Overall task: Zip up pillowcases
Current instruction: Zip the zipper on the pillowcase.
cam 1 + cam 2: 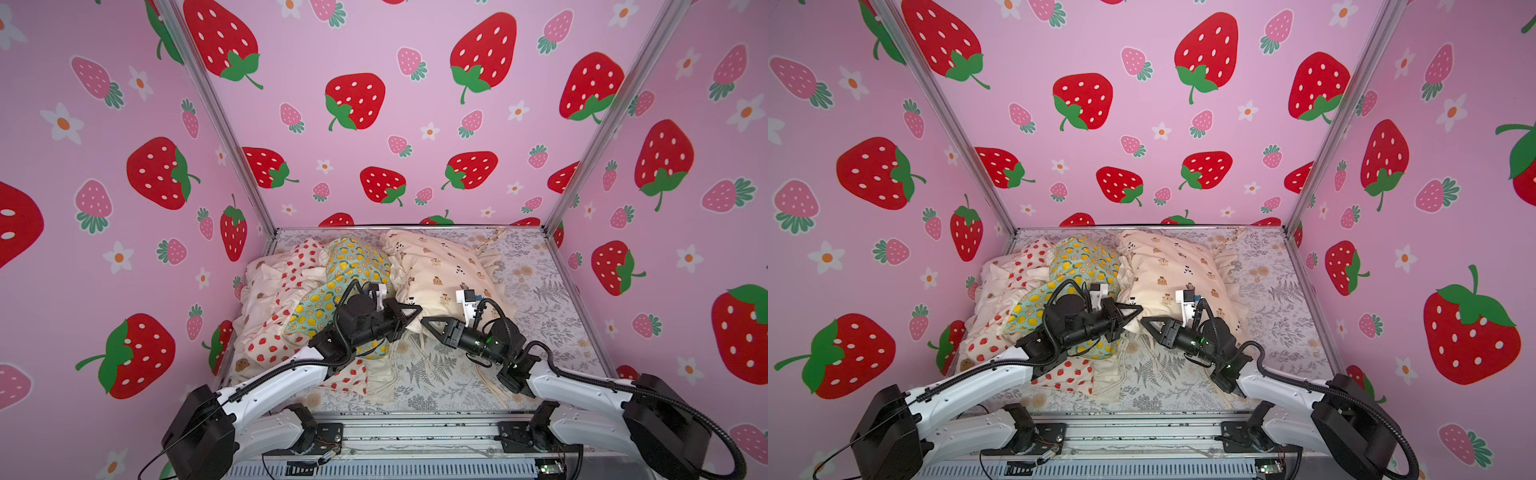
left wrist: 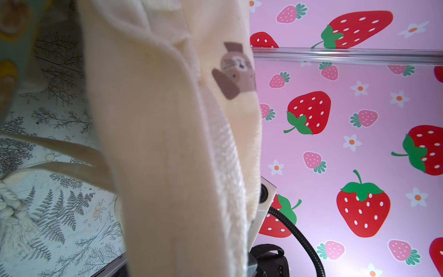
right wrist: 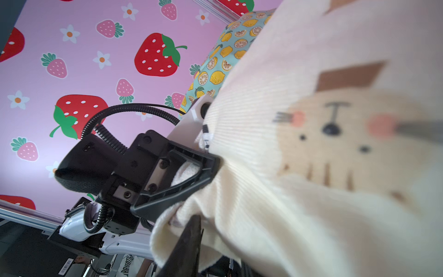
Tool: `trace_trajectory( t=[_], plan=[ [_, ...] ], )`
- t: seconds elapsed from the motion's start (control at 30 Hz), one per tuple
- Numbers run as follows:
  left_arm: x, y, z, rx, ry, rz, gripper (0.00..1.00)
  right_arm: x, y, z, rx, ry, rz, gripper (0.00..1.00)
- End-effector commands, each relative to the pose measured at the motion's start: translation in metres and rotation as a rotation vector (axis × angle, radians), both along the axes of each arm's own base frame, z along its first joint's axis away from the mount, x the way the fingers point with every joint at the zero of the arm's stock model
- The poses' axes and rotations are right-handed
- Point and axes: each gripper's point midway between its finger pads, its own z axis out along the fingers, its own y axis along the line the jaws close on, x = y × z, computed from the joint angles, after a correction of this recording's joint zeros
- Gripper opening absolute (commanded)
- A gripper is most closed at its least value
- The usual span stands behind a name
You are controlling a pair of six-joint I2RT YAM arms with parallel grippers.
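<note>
Left pincer (image 1: 417,309) is pressed together on the near corner of the bear pillowcase (image 1: 440,266), apparently anchoring the seam for zipping. Right pincer (image 1: 424,322) noses that same corner; whether it is spread or pinching cannot be told. Lemon pillowcase (image 1: 353,264) crowds its left flank. Bare fern sheet (image 1: 540,291) to its right offers working room.
</note>
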Motion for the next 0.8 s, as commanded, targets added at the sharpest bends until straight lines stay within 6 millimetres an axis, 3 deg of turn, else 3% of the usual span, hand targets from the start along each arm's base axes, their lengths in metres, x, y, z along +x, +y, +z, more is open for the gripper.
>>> trace_trajectory(
  t=[0.0, 0.2, 0.47, 0.77],
  plan=[
    [-0.005, -0.002, 0.017, -0.068, -0.025, -0.014, 0.0, -0.001, -0.006, 0.023, 0.065, -0.038, -0.014, 0.29],
    [-0.003, -0.002, 0.021, -0.097, -0.014, -0.002, 0.0, -0.005, -0.008, 0.023, 0.069, -0.017, -0.003, 0.27],
    [-0.003, -0.002, 0.022, -0.099, -0.013, 0.0, 0.0, -0.005, -0.021, -0.008, -0.068, 0.033, -0.052, 0.27],
    [-0.003, -0.002, 0.025, -0.109, -0.012, 0.001, 0.0, -0.006, -0.008, -0.011, -0.056, 0.046, -0.005, 0.29]
  ],
)
